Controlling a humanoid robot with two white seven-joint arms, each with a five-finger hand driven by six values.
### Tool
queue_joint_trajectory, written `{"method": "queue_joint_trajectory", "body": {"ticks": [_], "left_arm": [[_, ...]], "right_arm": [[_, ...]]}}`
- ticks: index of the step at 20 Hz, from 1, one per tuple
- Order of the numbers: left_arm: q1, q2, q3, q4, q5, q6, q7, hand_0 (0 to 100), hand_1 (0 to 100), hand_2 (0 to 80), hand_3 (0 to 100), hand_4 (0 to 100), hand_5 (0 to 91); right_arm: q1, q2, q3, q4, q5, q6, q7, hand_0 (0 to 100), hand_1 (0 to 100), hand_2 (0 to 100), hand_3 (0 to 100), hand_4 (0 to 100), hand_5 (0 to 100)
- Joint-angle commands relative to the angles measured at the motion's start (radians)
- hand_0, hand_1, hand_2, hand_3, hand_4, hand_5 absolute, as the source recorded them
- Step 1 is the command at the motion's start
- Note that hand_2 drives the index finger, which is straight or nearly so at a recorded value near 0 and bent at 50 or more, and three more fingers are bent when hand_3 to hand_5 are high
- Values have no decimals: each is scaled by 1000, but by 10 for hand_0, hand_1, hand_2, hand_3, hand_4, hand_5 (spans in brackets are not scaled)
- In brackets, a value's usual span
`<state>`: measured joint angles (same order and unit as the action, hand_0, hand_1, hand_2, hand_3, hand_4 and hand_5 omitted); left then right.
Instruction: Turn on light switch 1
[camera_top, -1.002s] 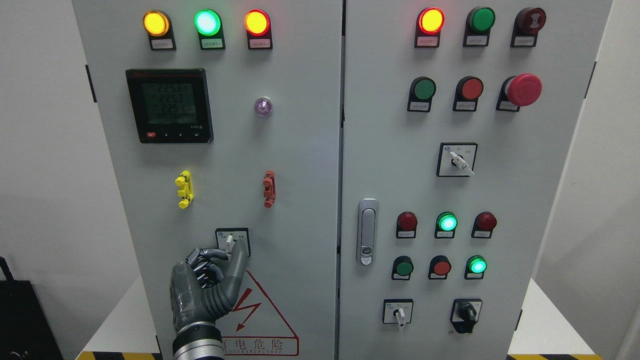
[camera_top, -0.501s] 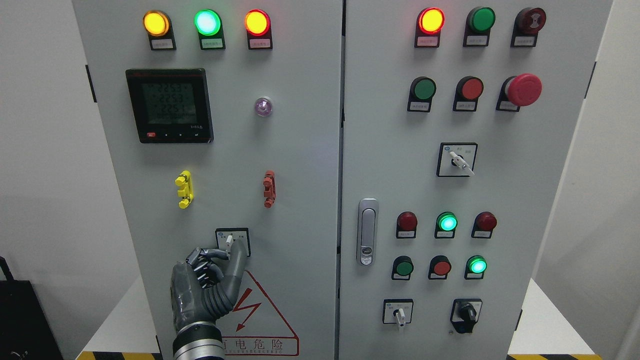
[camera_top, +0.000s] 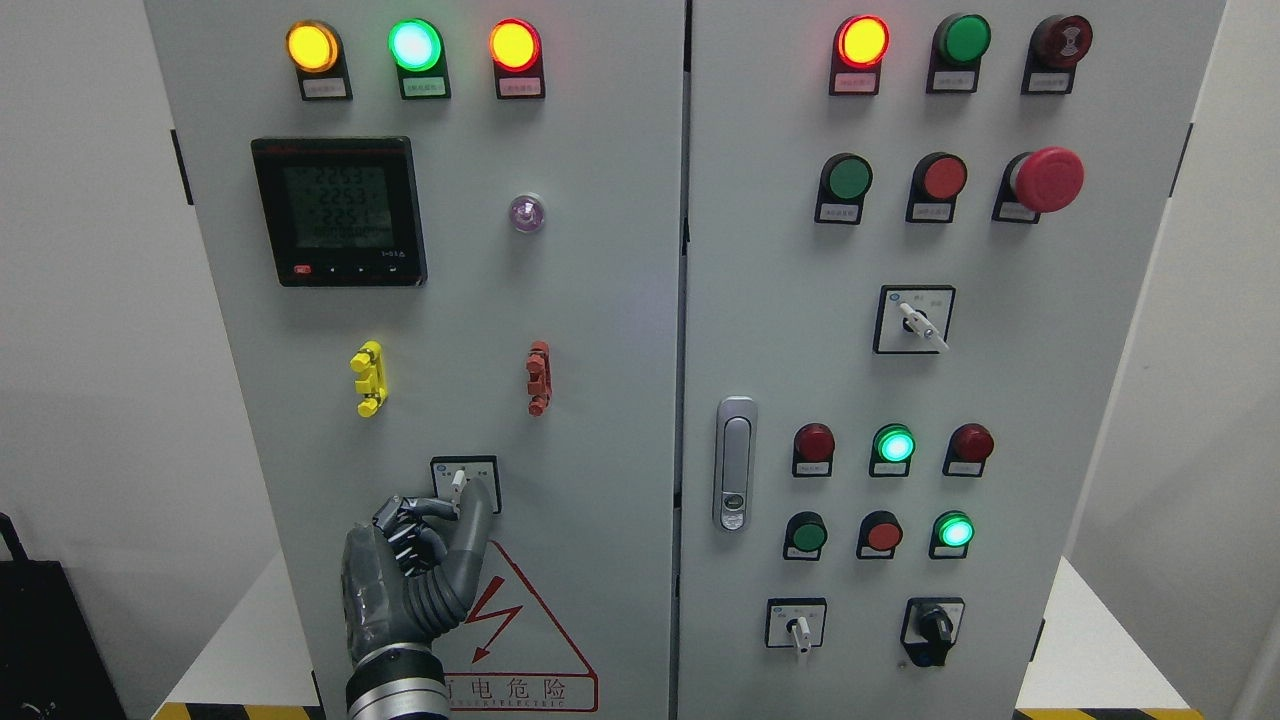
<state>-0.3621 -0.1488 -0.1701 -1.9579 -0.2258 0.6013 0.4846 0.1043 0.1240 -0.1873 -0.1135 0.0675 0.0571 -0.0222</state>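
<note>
Left hand (camera_top: 415, 570) is reaching up the left cabinet door (camera_top: 600, 330) from the bottom edge, fingers pinching the white lever of the selector switch (camera_top: 463, 482) low on that door. The hand is covering the switch plate's lower part. Yellow clip (camera_top: 368, 378) and red clip (camera_top: 538, 377) are sitting above it, warning triangle (camera_top: 520, 630) just below. Nothing is blocking the hand.

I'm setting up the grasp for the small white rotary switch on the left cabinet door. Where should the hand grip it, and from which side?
Grip the small white lever that sticks out of the square black-framed rotary switch, pinching its two flat sides between thumb and fingertip. Come from below and front-on, as the grey robot left hand does: the lever stands roughly upright, and the space under it, above the red warning triangle, is free.
</note>
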Motion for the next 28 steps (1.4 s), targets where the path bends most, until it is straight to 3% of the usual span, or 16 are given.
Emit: {"method": "queue_joint_trajectory", "body": {"ticks": [1, 24, 28], "left_arm": [[0, 0, 0, 1, 0, 0, -1, 272, 518, 608, 1000, 991, 846], [0, 0, -2, 1, 3, -2, -1, 460, 420, 616, 1000, 999, 847], [0, 0, -2, 1, 16, -2, -1, 484, 361, 619, 1000, 1000, 847]], "right_arm": [[0, 0, -1, 0, 0, 0, 1, 0, 0, 0, 0, 0, 0], [0, -1, -1, 0, 0, 0, 1, 0, 0, 0, 0, 0, 0], [0, 0, -1, 0, 0, 1, 1, 0, 0, 0, 0, 0, 0]]}}
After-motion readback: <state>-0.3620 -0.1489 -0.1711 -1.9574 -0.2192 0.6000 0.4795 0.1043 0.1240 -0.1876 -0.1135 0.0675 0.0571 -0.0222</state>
